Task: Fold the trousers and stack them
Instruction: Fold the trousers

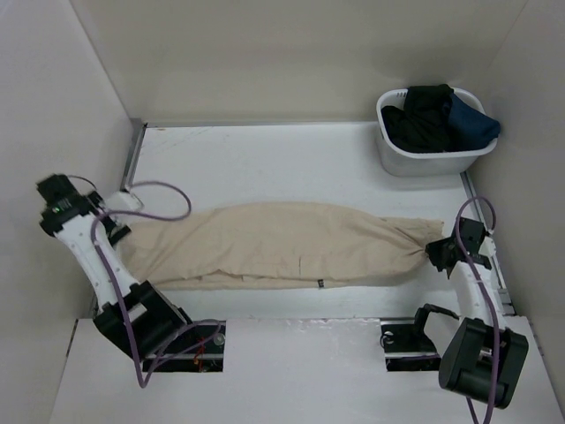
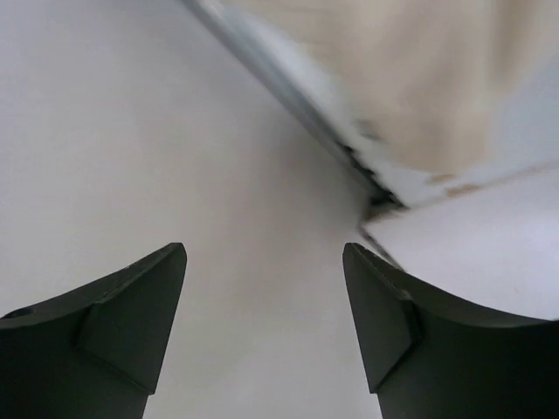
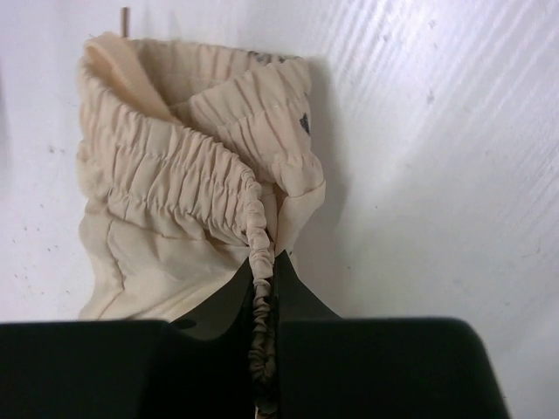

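The beige trousers lie stretched flat across the table from left to right, with a small dark tag on their near edge. My right gripper is at their right end, shut on the gathered elastic waistband. In the right wrist view the gripper pinches the band's edge between its jaws. My left gripper is at the trousers' left end, near the left wall. In the left wrist view it is wide open and empty, over white surface; no trousers lie between its fingers.
A white basket holding dark clothes stands at the back right corner. A metal strip runs along the table's left edge by the wall; it also shows in the left wrist view. Walls enclose the table on three sides.
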`<control>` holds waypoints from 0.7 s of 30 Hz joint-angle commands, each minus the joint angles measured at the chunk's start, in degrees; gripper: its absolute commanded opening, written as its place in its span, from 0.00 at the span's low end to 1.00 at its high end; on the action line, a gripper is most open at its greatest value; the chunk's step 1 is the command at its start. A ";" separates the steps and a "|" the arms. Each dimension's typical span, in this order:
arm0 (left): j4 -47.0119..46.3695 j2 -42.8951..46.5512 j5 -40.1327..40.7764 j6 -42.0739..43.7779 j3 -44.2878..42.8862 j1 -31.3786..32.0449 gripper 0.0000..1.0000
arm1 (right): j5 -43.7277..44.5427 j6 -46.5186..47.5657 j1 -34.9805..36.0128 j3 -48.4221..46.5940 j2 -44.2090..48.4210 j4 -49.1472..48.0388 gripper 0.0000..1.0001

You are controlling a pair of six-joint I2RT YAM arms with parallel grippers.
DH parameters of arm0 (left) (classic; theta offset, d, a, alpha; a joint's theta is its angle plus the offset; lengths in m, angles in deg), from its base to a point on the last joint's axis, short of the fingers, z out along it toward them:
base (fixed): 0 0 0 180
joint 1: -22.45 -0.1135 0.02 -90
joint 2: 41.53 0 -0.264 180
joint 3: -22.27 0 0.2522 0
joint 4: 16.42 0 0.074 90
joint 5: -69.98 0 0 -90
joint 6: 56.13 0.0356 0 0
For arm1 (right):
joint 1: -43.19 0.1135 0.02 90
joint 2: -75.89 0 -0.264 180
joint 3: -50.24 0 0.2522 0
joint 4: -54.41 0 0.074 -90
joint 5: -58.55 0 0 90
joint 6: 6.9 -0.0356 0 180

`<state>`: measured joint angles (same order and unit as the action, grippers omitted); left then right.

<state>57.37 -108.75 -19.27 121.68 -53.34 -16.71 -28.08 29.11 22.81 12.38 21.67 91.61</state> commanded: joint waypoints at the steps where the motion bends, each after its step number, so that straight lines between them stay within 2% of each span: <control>1: 7.72 -8.15 -17.95 -11.75 -18.01 -3.43 0.71 | 3.74 5.03 0.30 -3.67 0.78 -1.47 0.02; 3: 9.05 -14.75 -20.00 -18.87 -20.77 -1.68 0.66 | 4.09 6.27 0.65 -3.94 0.69 -1.47 0.02; 6: 8.18 -21.88 -19.65 -25.48 -17.01 3.67 0.64 | 4.01 7.94 0.73 -5.34 0.17 -1.91 0.03; 10: -1.55 -28.30 -16.76 -33.74 -12.61 6.33 0.64 | 4.53 9.08 1.26 -7.63 0.77 -1.47 0.03; 13: -7.99 -31.65 -11.23 -38.75 -11.64 6.42 0.65 | 4.71 9.09 1.53 -8.16 2.27 -1.03 0.02; 17: -10.71 -32.27 -8.23 -38.25 -7.69 8.87 0.63 | 5.32 11.27 1.00 -9.12 3.33 -0.59 0.00; 21: -17.22 -32.44 -3.40 -37.89 -4.25 13.17 0.61 | 11.11 19.95 2.58 -14.03 3.94 2.13 0.00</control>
<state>46.25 -143.18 -26.22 85.13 -59.50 -6.65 -23.11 41.59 24.25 4.28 24.14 94.10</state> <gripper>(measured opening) 0.614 0.080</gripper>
